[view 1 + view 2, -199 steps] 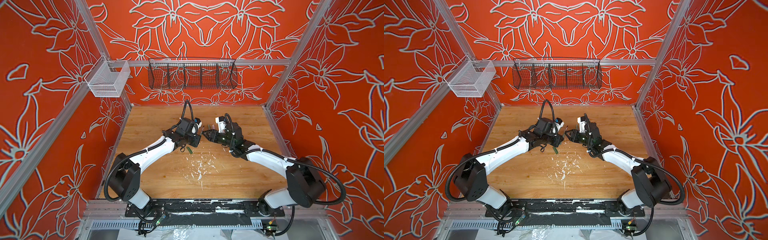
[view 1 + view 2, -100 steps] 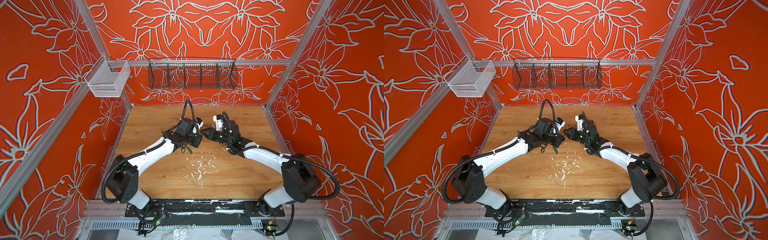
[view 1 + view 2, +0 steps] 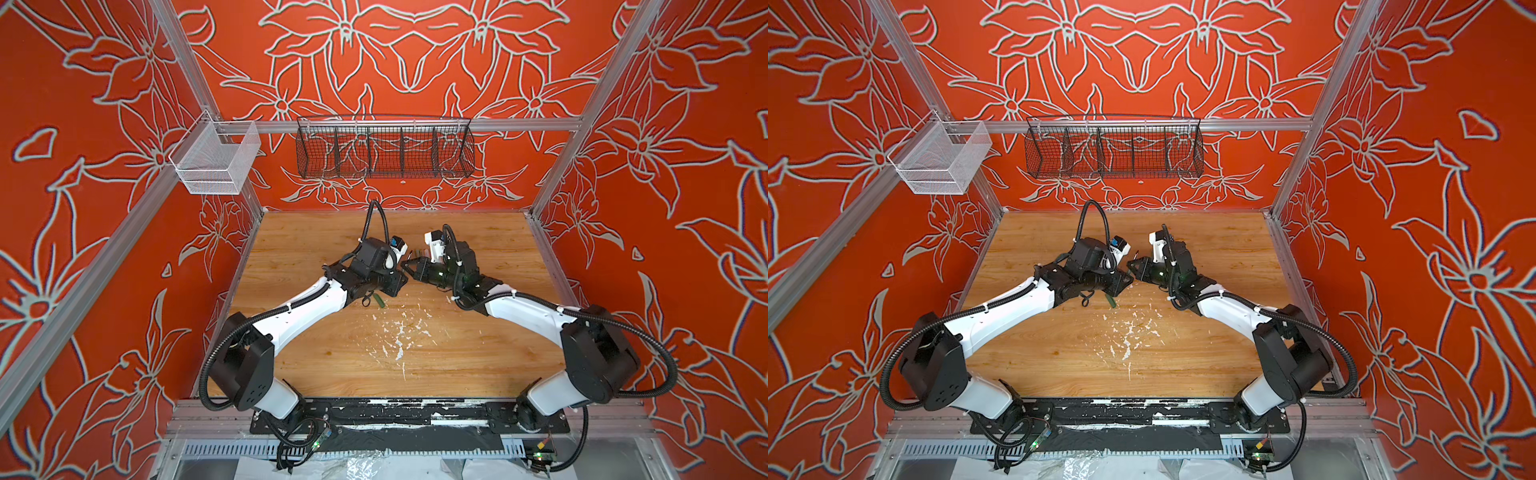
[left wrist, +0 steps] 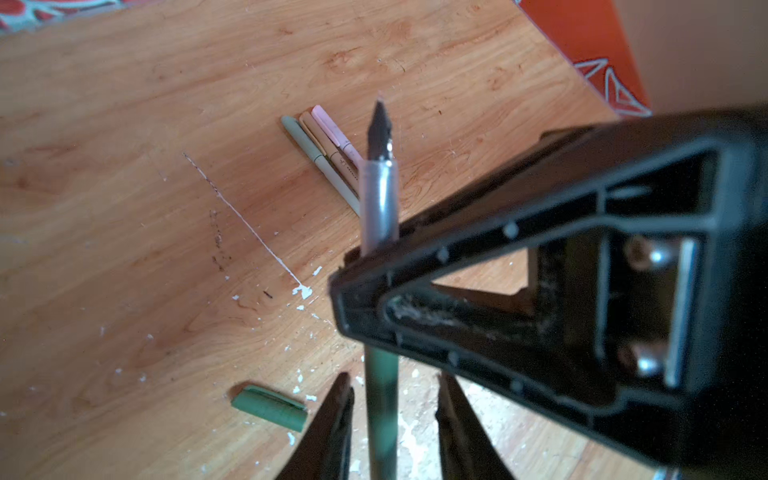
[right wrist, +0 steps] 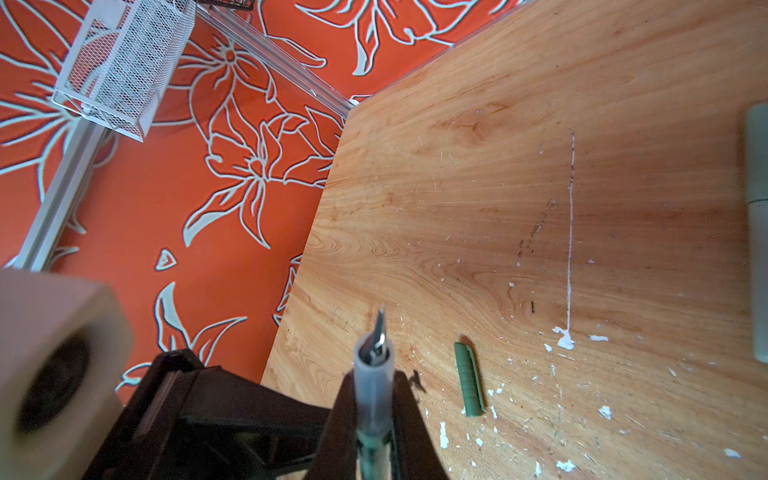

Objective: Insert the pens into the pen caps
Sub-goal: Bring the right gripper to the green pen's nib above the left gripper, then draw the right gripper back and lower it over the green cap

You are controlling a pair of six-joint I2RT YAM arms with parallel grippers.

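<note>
Landmark: dark green cap (image 3: 379,300) (image 5: 469,380), lying flat on the wooden table (image 3: 332,357), touching neither gripper.

Left gripper (image 4: 392,379): raised off the table, just right of the cap and a little behind it in both top views. Fingers (image 4: 338,411) parted, one on either side of the dark green pen (image 4: 378,195), with a gap showing on each side. Released, not gripping.

Dark green pen: in the air, above and right of the cap. Bare dark tip points up and away from the cap; clear grip section shows below the tip. The green barrel runs down between the left gripper's fingers.

Right gripper (image 5: 374,388): right of the cap, nose to nose with the left gripper. Clenched on the dark green pen just below its clear section.

Further right and behind the cap: light green pen (image 4: 320,164), tan pen (image 4: 322,139) and pink pen (image 4: 336,133), flat on the table, side by side and touching, each with its cap on.

White paint flecks (image 3: 399,332): right of the cap, toward the front edge; a few lie just beside it.
</note>
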